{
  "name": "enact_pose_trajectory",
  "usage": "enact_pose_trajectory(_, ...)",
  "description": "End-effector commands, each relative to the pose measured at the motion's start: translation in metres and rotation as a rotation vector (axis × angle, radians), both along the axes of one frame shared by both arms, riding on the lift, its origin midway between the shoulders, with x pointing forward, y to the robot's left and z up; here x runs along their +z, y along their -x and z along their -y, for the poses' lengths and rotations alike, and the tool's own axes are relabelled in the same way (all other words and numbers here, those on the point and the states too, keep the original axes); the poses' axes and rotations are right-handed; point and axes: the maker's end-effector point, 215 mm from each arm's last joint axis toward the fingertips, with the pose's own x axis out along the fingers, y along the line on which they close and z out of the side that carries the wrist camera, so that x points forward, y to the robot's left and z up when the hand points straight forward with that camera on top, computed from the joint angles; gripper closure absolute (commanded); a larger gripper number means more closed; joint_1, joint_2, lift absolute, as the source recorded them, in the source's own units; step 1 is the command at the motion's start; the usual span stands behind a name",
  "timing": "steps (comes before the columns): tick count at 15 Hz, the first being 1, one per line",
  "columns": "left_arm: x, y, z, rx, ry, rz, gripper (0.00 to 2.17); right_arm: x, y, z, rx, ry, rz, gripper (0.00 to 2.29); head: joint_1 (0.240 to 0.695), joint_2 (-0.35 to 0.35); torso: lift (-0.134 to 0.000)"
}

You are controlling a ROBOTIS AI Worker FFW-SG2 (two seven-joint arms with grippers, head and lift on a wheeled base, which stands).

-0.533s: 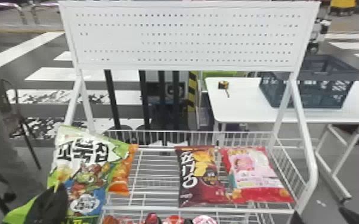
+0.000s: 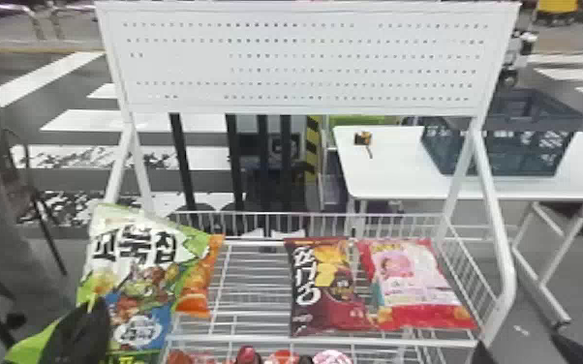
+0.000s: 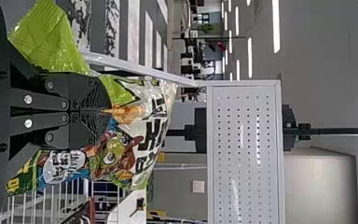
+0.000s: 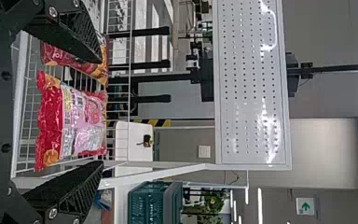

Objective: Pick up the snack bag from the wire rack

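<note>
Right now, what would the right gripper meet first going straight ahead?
The right gripper would likely meet the pink-and-red bag, seen between its open fingers, though depth is unclear.

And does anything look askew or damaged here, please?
The green-and-white snack bag looks creased and tilted, probably because the left gripper is pinching it. On the wire rack, the pink snack bag lies slightly aslant. I see no tear or spill.

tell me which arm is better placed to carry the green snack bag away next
Left, I'd say: the left gripper is shut on the green snack bag, while the right gripper is open and empty, over toward the pink bag.
</note>
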Motion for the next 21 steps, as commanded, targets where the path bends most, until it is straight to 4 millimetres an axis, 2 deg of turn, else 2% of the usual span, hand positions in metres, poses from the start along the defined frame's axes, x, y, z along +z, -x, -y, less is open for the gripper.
enact_pose_trajectory(1, 0.000, 0.000, 0.000, 0.000, 0.000, -0.001, 1.64, -0.006, -0.001, 0.000, -0.002, -0.004, -0.009, 0.13, 0.499, 0.000, 0.000)
enact_pose_trajectory(3, -0.001, 0.000, 0.001, -0.002, 0.001, -0.001, 1.64, -0.029, -0.020, 0.003, -0.008, -0.013, -0.025, 0.13, 0.499, 0.000, 0.000)
enact_pose_trajectory(4, -0.001, 0.000, 0.004, -0.006, 0.003, -0.002, 1.64, -0.044, -0.038, 0.004, -0.015, -0.020, -0.030, 0.13, 0.499, 0.000, 0.000)
enact_pose_trajectory(6, -0.001, 0.000, 0.006, -0.012, 0.004, -0.001, 1.64, -0.090, -0.074, 0.004, -0.018, -0.040, -0.123, 0.13, 0.499, 0.000, 0.000)
enact_pose_trajectory(9, -0.001, 0.001, 0.005, -0.009, -0.001, -0.001, 1.64, -0.092, -0.129, -0.007, -0.002, -0.025, -0.096, 0.13, 0.499, 0.000, 0.000)
enact_pose_trajectory(12, -0.003, -0.002, 0.005, -0.008, -0.005, -0.007, 1.64, -0.109, -0.171, -0.015, 0.011, 0.032, -0.138, 0.13, 0.499, 0.000, 0.000)
enact_pose_trajectory(14, -0.005, -0.003, 0.006, -0.009, -0.006, -0.010, 1.64, -0.125, -0.195, -0.008, -0.002, 0.056, -0.185, 0.13, 0.499, 0.000, 0.000)
enact_pose_trajectory(17, -0.008, -0.004, 0.005, -0.009, -0.008, -0.018, 1.64, -0.142, -0.220, 0.000, -0.011, 0.076, -0.236, 0.13, 0.499, 0.000, 0.000)
enact_pose_trajectory(18, -0.008, -0.004, 0.005, -0.009, -0.008, -0.016, 1.64, -0.146, -0.224, 0.009, -0.025, 0.082, -0.251, 0.13, 0.499, 0.000, 0.000)
enact_pose_trajectory(21, -0.010, -0.005, 0.005, -0.011, -0.009, -0.021, 1.64, -0.167, -0.221, 0.013, -0.033, 0.077, -0.315, 0.20, 0.499, 0.000, 0.000)
